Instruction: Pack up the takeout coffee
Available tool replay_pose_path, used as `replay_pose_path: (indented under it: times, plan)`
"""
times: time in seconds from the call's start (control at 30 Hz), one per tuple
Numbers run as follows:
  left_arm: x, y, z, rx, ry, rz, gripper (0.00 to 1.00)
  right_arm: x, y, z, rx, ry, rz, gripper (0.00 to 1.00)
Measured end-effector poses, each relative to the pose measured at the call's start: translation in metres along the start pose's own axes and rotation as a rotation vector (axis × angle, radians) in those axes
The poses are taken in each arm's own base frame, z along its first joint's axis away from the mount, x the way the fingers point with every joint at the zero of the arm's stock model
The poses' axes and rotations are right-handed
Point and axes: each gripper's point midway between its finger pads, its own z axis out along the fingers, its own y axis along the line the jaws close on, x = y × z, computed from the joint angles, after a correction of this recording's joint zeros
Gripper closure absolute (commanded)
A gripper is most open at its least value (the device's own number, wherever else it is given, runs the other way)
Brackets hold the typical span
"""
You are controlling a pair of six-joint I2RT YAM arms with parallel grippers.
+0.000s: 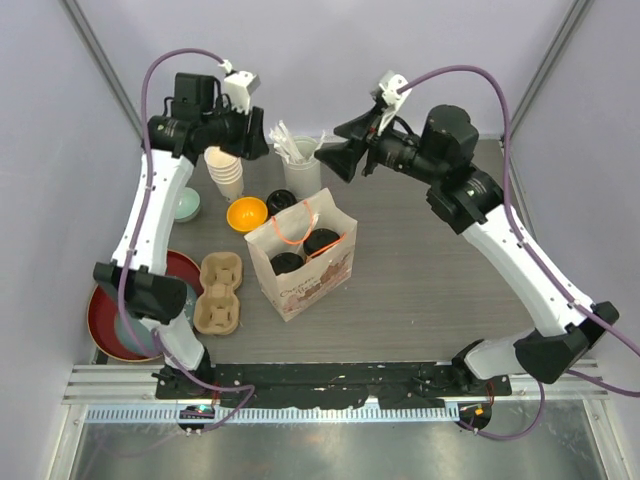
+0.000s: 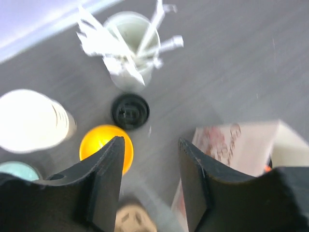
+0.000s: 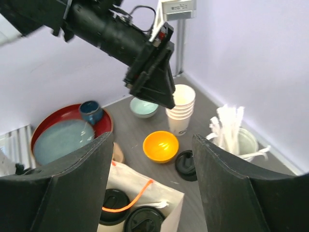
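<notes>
Takeout coffee cups (image 1: 321, 241): two, inside bag (image 1: 305, 288)

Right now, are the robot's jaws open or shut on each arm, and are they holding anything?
Left gripper: open, jaws apart, holding nothing.
Right gripper: open, jaws apart, holding nothing.

On the worktop (image 1: 430, 290), two lidded cups (image 1: 322, 241) stand inside the middle bag (image 1: 305, 290); cup carrier (image 1: 220, 293) just left, tray (image 1: 98, 318) near-left corner.

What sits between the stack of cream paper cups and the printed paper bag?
A small round orange bowl, seen in the top external view between the stack of cream paper cups and the printed paper bag.
</notes>
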Motion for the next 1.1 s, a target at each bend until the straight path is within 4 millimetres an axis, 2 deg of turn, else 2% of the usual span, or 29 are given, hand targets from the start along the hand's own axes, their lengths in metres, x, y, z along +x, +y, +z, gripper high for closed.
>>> replay_pose_path:
  times: [0.07,0.17,0.27,0.4,0.53,0.7,0.93,1.03,1.1]
  plan:
    - [-0.018,0.009,0.021,-0.018,-0.040,-0.028,0.51,-0.012,-0.007,-0.009,0.052,-0.032,-0.020,0.29]
    - [-0.047,0.023,0.061,-0.047,-0.094,-0.067,0.52,-0.007,-0.026,-0.014,0.135,-0.027,-0.018,0.30]
    - [-0.060,0.034,0.101,-0.084,-0.121,-0.078,0.52,0.021,-0.044,-0.011,0.193,0.038,0.011,0.30]
    - [-0.057,0.043,0.137,-0.158,-0.119,-0.084,0.53,0.058,-0.058,-0.007,0.237,0.128,0.050,0.30]
    - [-0.053,0.048,0.157,-0.210,-0.118,-0.095,0.55,0.082,-0.063,-0.010,0.260,0.191,0.076,0.30]
    - [-0.051,0.049,0.171,-0.235,-0.122,-0.095,0.56,0.083,-0.065,-0.011,0.268,0.195,0.077,0.31]
    - [-0.048,0.063,0.181,-0.314,-0.125,-0.091,0.58,0.085,-0.065,-0.012,0.270,0.203,0.080,0.31]
    - [-0.049,0.068,0.185,-0.331,-0.137,-0.090,0.65,0.089,-0.065,-0.013,0.270,0.211,0.082,0.31]
    - [-0.048,0.070,0.190,-0.335,-0.138,-0.091,0.67,0.092,-0.064,-0.014,0.271,0.220,0.083,0.31]
